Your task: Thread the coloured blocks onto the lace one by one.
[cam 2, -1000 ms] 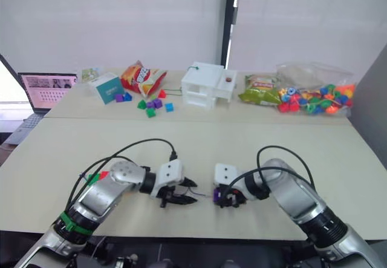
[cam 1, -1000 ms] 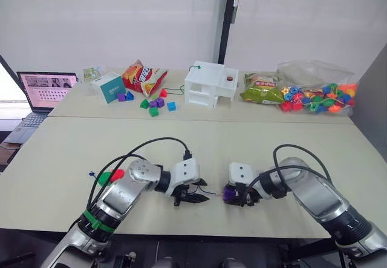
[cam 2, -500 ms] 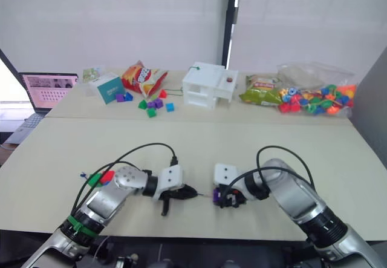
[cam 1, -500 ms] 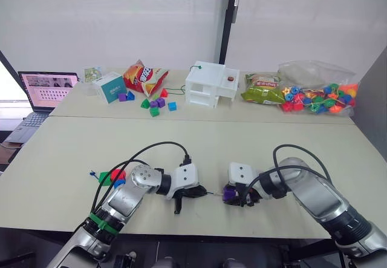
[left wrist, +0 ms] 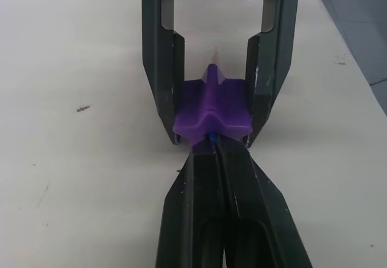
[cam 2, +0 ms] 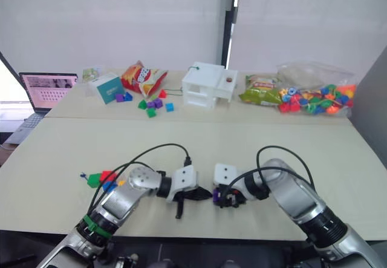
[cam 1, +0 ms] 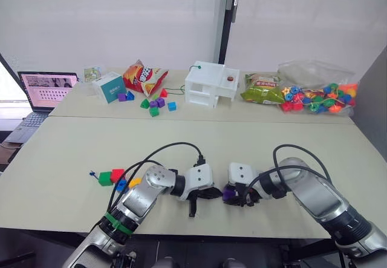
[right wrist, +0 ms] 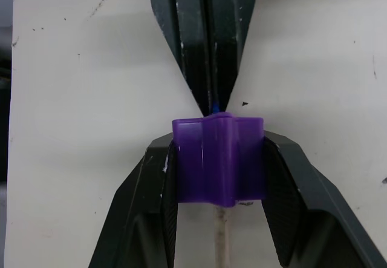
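Observation:
My right gripper (cam 1: 232, 196) is shut on the purple block (cam 1: 228, 192), holding it just above the table near the front edge. Directly to its left, my left gripper (cam 1: 213, 193) is shut on the dark-blue lace (left wrist: 213, 138), its fingertips against the block's face. In the left wrist view the lace's pale tip (left wrist: 214, 55) sticks out of the block's far side. The right wrist view shows the same tip (right wrist: 221, 239) below the purple block (right wrist: 217, 159). Green (cam 1: 104, 178), red (cam 1: 117, 174), blue (cam 1: 121, 185) and yellow (cam 1: 134, 183) blocks lie together on the table to the left.
Along the back of the table stand a laptop (cam 1: 45, 89), a teal box (cam 1: 109, 87), a crisp bag (cam 1: 143, 76), loose small blocks (cam 1: 155, 104), a white box (cam 1: 211, 84), a green packet (cam 1: 261, 89) and a bag of beads (cam 1: 317, 95).
My left gripper has moved right with the lace up to the purple block, and the tip now passes through it. The arm's shift uncovered the blue and yellow blocks. The right gripper held still.

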Robot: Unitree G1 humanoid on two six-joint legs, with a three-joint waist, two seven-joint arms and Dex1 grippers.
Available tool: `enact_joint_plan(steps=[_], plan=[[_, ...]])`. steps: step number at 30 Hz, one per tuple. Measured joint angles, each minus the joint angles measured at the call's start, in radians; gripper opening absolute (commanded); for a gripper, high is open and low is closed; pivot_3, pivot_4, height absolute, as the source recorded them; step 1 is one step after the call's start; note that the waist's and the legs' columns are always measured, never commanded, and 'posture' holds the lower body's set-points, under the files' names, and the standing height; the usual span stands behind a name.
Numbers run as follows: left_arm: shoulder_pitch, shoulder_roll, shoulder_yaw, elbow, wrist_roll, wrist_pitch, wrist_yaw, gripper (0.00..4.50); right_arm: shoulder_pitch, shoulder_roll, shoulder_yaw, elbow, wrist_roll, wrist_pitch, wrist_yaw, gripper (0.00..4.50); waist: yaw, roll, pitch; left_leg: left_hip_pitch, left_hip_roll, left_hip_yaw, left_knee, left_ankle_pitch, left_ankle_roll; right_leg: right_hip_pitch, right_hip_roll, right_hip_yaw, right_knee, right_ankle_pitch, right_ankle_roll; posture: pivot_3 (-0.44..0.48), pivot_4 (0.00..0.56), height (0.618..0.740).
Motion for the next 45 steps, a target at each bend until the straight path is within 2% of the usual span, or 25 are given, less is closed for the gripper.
enact_joint_plan(steps=[4,11,12,17,18,22,28,33,36,42,45], plan=[[-0.005,-0.007,-0.006,-0.001,0.005,0.031,0.002,0.03,-0.001,0.001,0.0,0.001,-0.001,0.0,-0.002,1.37,0.0,0.0,0.0,0.0,0.0,0.0,0.0,0.0,0.0,0.0,0.0,0.0,0.0,0.0,0.0,0.0,0.15,0.74],[-0.005,0.031,0.017,-0.056,-0.035,0.121,-0.022,2.16,-0.001,0.005,0.001,0.001,-0.002,0.005,-0.013,1.37,-0.001,0.0,0.0,0.0,0.0,0.0,0.0,0.0,0.0,0.0,0.0,0.0,0.0,0.0,0.0,0.0,0.15,0.74],[-0.005,0.039,0.017,-0.065,-0.041,0.128,-0.028,2.54,-0.001,0.005,0.001,0.001,-0.002,0.008,-0.014,2.42,-0.001,0.0,0.0,0.0,0.0,0.0,0.0,0.0,0.0,0.0,0.0,0.0,0.0,0.0,0.0,0.0,0.15,0.74],[-0.005,0.062,0.016,-0.091,-0.048,0.132,-0.032,4.16,-0.001,0.014,-0.014,-0.001,0.005,0.045,-0.035,4.1,0.001,0.0,0.0,0.0,0.0,0.0,0.0,0.0,0.0,0.0,0.0,0.0,0.0,0.0,0.0,0.0,0.15,0.74],[-0.006,0.066,0.016,-0.093,-0.048,0.132,-0.032,4.2,0.002,0.013,-0.018,-0.004,0.01,0.05,-0.035,4.46,0.001,0.0,0.0,0.0,0.0,0.0,0.0,0.0,0.0,0.0,0.0,0.0,0.0,0.0,0.0,0.0,0.15,0.74],[-0.016,0.056,0.007,-0.089,-0.044,0.131,-0.025,4.2,0.038,-0.03,-0.051,-0.055,0.045,0.071,-0.034,4.48,0.005,0.0,0.0,-0.001,0.0,0.0,0.0,0.0,0.0,0.0,-0.001,0.0,0.0,0.0,0.0,0.0,0.15,0.74],[-0.07,-0.041,-0.055,-0.014,0.015,0.102,0.02,4.2,0.119,-0.137,-0.153,-0.102,0.081,0.062,-0.037,4.48,0.009,0.0,0.0,-0.001,-0.001,0.0,0.0,0.0,0.0,0.001,-0.001,0.0,-0.001,0.0,0.0,0.0,0.15,0.74],[-0.084,-0.074,-0.104,0.049,0.066,0.086,0.034,4.2,0.185,-0.154,-0.167,-0.083,0.079,0.021,-0.054,4.48,-0.002,0.0,0.0,-0.001,0.0,0.0,0.0,0.0,0.001,0.0,0.0,0.001,0.0,0.0,0.0,0.0,0.15,0.74],[-0.102,-0.09,-0.109,0.084,0.084,0.059,0.045,3.43,0.188,-0.149,-0.167,-0.076,0.078,-0.002,-0.067,4.5,0.0,0.0,0.0,0.0,0.0,0.0,0.001,0.0,0.0,0.0,0.0,0.0,-0.001,0.0,0.0,0.0,0.15,0.74],[-0.114,-0.109,-0.115,0.113,0.108,0.03,0.047,1.43,0.189,-0.139,-0.165,-0.065,0.072,-0.027,-0.085,4.5,0.003,0.0,0.0,0.0,0.0,0.0,0.001,0.0,0.001,0.001,0.0,0.0,-0.001,0.0,0.0,0.0,0.15,0.74],[-0.115,-0.106,-0.116,0.114,0.114,0.02,0.045,1.34,0.188,-0.134,-0.162,-0.057,0.069,-0.037,-0.088,4.5,0.002,0.0,0.0,0.0,0.0,0.0,0.001,0.0,0.001,0.001,0.0,0.0,-0.001,0.0,0.0,0.0,0.15,0.74]])
